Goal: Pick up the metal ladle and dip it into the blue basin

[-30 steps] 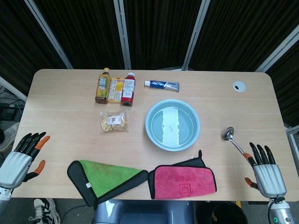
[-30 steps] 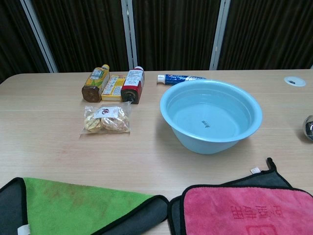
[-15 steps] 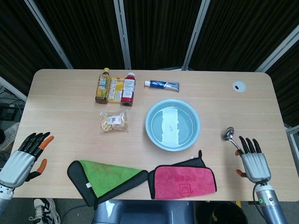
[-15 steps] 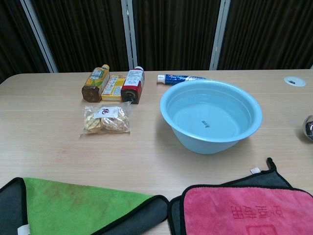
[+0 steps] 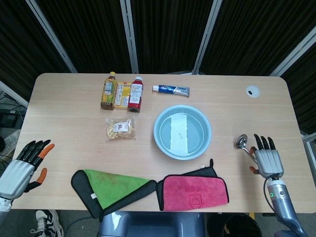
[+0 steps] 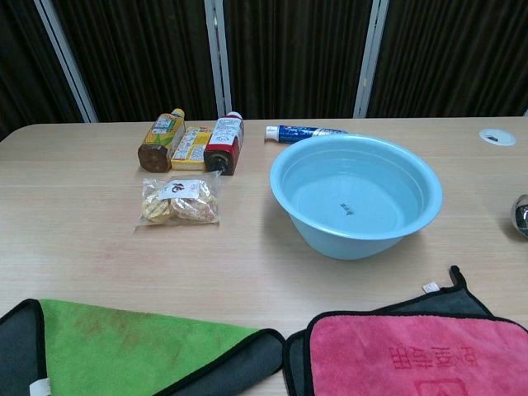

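The metal ladle lies on the table right of the blue basin, bowl end toward the basin; its handle runs under my right hand. Only the ladle's bowl shows at the right edge of the chest view. The basin holds water. My right hand hovers over the ladle's handle with fingers spread, holding nothing. My left hand hangs off the table's front left corner, fingers apart and empty. Neither hand appears in the chest view.
Two bottles and a yellow packet stand at the back. A toothpaste tube lies behind the basin, a snack bag to its left. Green cloth and pink cloth lie along the front edge.
My right hand has moved forward and a little left, from the table's front right edge to over the ladle's handle. The left hand shifted only slightly.
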`<act>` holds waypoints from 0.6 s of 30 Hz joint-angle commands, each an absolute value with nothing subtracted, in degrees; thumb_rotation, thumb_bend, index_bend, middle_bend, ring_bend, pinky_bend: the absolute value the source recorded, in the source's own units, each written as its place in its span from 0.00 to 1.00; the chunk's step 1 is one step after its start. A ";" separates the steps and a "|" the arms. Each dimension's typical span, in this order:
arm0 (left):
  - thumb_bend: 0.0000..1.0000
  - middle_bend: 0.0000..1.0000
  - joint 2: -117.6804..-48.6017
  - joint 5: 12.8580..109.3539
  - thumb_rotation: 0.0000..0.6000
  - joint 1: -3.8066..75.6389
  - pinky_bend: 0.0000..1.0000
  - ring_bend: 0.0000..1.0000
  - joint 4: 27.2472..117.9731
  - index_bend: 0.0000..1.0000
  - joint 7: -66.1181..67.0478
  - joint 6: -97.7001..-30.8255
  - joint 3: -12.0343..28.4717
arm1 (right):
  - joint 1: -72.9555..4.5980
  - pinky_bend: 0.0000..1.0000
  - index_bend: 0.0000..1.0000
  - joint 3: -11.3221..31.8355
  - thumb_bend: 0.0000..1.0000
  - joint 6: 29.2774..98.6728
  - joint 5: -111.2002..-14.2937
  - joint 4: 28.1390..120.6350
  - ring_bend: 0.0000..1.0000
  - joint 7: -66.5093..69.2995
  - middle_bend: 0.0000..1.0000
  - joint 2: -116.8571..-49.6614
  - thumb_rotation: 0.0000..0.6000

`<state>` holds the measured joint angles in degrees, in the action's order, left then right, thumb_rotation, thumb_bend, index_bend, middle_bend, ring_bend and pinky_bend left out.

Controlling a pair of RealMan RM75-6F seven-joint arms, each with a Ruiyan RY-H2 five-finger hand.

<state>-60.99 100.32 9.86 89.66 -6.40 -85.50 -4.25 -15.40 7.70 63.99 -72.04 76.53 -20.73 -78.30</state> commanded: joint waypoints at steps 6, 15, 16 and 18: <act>0.65 0.00 -60.95 99.66 1.00 10.24 0.00 0.00 90.00 0.00 -6.28 -84.58 -4.09 | -15.21 0.00 0.42 8.57 0.14 63.12 -69.46 72.34 0.00 -15.22 0.00 -79.25 1.00; 0.65 0.00 -61.09 99.32 1.00 10.41 0.00 0.00 89.94 0.00 -6.23 -84.27 -4.00 | -15.40 0.00 0.41 8.03 0.14 61.43 -70.25 63.19 0.00 -5.86 0.00 -82.96 1.00; 0.64 0.00 -61.14 99.19 1.00 10.45 0.00 0.00 89.95 0.00 -6.18 -84.17 -3.95 | -15.41 0.00 0.40 7.94 0.14 61.18 -70.31 62.20 0.00 -5.02 0.00 -83.29 1.00; 0.64 0.00 -61.21 99.05 1.00 10.50 0.00 0.00 89.97 0.00 -6.07 -84.03 -3.90 | -15.60 0.00 0.39 7.86 0.14 60.62 -70.34 60.59 0.00 -4.06 0.00 -83.96 1.00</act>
